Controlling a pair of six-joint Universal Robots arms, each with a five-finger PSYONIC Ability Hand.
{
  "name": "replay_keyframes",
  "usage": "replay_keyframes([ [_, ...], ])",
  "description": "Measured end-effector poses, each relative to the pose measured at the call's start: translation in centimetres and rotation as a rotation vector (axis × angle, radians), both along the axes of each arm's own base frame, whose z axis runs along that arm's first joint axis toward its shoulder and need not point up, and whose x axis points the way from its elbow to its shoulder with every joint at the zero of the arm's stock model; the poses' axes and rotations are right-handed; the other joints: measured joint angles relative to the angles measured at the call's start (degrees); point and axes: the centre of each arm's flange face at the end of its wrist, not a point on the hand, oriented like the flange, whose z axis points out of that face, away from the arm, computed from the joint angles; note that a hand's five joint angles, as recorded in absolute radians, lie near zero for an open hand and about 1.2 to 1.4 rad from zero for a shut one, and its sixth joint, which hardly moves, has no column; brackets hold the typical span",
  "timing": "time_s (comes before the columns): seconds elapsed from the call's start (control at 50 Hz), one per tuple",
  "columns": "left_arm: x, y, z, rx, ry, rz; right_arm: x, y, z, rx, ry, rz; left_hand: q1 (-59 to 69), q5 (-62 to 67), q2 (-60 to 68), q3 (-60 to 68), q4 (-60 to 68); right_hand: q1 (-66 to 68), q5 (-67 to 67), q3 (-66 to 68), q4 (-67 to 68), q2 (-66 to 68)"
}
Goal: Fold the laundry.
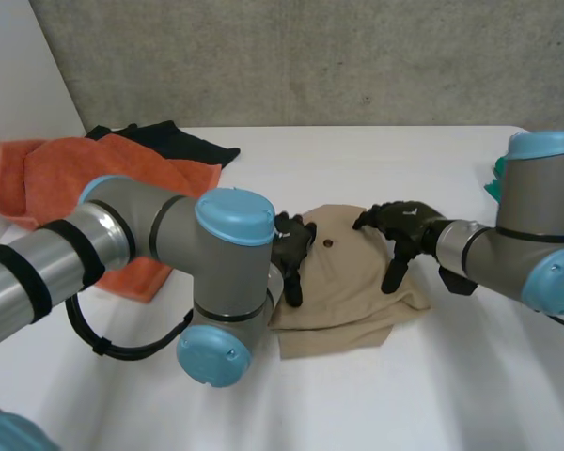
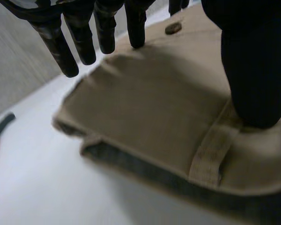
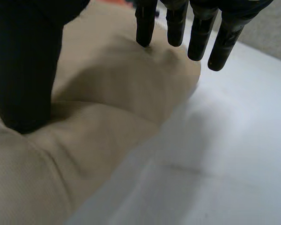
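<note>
Orange towel (image 1: 66, 178): far left of tabletop (image 1: 404, 395), well apart from the work.
Left hand (image 1: 291, 249): on left edge of tan garment (image 1: 348, 287); fingers straight, thumb pressing, gripping nothing.
Tan garment: mid-tabletop, lying between both hands.
Right hand (image 1: 404, 225): on garment's right side; fingers straight, tips touching cloth, gripping nothing.
Nearer hand: neither, by judgement; both already on the cloth.

tan garment (image 1: 343, 282): matt woven cloth | orange towel (image 1: 75, 178): rough cloth | table (image 1: 404, 395): smooth matt white
</note>
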Motion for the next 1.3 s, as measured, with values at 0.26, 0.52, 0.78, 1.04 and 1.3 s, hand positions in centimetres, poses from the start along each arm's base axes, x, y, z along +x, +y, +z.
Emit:
replay_keyframes([
  [0.26, 1.0, 0.0, 0.5, 0.038, -0.04, 0.009, 0.2, 0.4, -0.4, -0.133, 0.181, 0.071, -2.09, -0.08, -0.12, -1.52, 0.0, -3.25, -0.11, 0.0, 0.0, -1.08],
  [0.52, 2.1, 1.5, 11.8, -0.11, 0.163, -0.097, -0.5, 3.6, 5.0, -0.418, 0.081, 0.05, -2.09, -0.73, -0.49, -1.52, -0.41, -3.25, -0.28, 0.0, 0.0, -1.08],
  [0.78, 4.5, 3.6, 14.6, -0.053, 0.241, -0.312, -1.4, 9.8, 0.5, -0.367, 0.04, 0.154, -2.09, -0.73, -0.49, -1.52, -0.41, -3.25, -0.28, 0.0, 0.0, -1.08],
  [1.04, 4.8, 3.9, 14.4, 0.005, 0.279, -0.314, 0.6, 9.9, -3.8, -0.389, 0.03, 0.231, -2.09, -0.75, -0.49, -1.52, -0.41, -3.25, -0.28, 0.0, 0.0, -1.08],
  [1.3, 4.9, 4.1, 15.0, -0.01, 0.289, -0.315, 2.7, 7.4, -4.1, -0.485, -0.001, 0.23, -2.09, -0.73, -0.49, -1.52, -0.41, -3.25, -0.28, 0.0, 0.0, -1.08],
])
